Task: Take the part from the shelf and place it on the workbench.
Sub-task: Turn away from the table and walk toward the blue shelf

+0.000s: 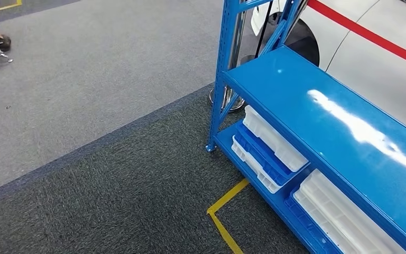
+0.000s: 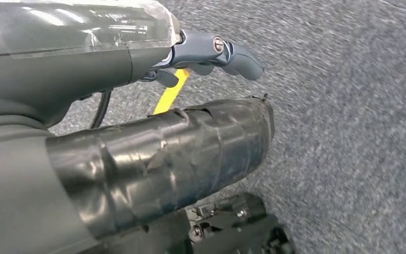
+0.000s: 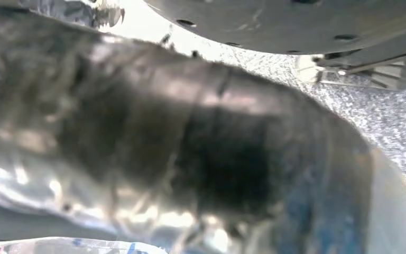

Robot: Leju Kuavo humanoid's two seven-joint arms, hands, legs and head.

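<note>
The left hand was open and empty, hanging low over the grey carpet beside the blue shelf. The right hand's state I could not tell. A loosened hold could probably have dropped it, or it could have clipped the shelf post.

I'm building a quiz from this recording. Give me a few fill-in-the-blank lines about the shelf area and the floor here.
1. The metal shelf is painted ____.
2. On the shelf's lower level lie stacked trays in blue and ____.
3. The tape line on the dark carpet is ____.
4. The left hand hangs above the ____.

Missing words: blue; white; yellow; carpet
</note>
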